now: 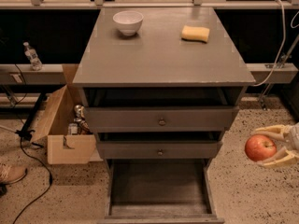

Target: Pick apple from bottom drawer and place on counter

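My gripper (272, 146) is at the right edge of the camera view, to the right of the cabinet and level with the lower drawers. Its pale fingers (276, 131) are shut on the red apple (259, 147), one above it and one below. The bottom drawer (159, 190) is pulled out, and its plain box interior shows nothing inside. The counter (159, 55) is the broad grey-brown top of the cabinet, higher and to the left of the apple.
A white bowl (128, 22) and a yellow sponge (195, 33) sit at the back of the counter. The two upper drawers with round knobs (161, 122) stand slightly open. An open cardboard box (65, 125), a cable and a shoe (10, 172) lie on the floor at left.
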`<state>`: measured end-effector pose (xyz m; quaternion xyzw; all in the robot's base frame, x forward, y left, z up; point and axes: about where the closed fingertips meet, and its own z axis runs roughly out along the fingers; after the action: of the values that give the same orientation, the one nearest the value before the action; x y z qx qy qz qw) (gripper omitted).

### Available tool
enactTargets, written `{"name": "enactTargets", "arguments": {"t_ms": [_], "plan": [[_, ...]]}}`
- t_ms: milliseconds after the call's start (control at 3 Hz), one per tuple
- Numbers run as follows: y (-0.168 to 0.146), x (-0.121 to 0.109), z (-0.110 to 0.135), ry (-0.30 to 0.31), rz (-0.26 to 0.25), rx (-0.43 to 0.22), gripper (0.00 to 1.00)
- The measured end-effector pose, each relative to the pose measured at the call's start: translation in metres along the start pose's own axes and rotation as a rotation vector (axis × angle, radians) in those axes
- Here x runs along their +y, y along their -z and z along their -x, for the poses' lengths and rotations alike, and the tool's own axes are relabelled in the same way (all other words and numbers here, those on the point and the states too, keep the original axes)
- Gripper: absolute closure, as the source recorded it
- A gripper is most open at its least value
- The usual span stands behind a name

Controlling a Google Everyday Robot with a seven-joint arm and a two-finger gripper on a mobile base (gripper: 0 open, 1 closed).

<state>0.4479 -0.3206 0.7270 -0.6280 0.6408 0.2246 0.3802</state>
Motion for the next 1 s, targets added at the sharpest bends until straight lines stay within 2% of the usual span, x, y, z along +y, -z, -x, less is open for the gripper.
{"name": "enactTargets", "arguments": {"t_ms": [333, 667, 1000], "plan": [[0.004, -0.005, 0.010, -0.004, 0.009, 0.007, 1.00], [0.024, -0.018, 0.035, -0.016, 0.001, 0.031, 1.00], [0.050, -0.039, 0.071, -0.093, -0.043, 0.115, 1.00]]}}
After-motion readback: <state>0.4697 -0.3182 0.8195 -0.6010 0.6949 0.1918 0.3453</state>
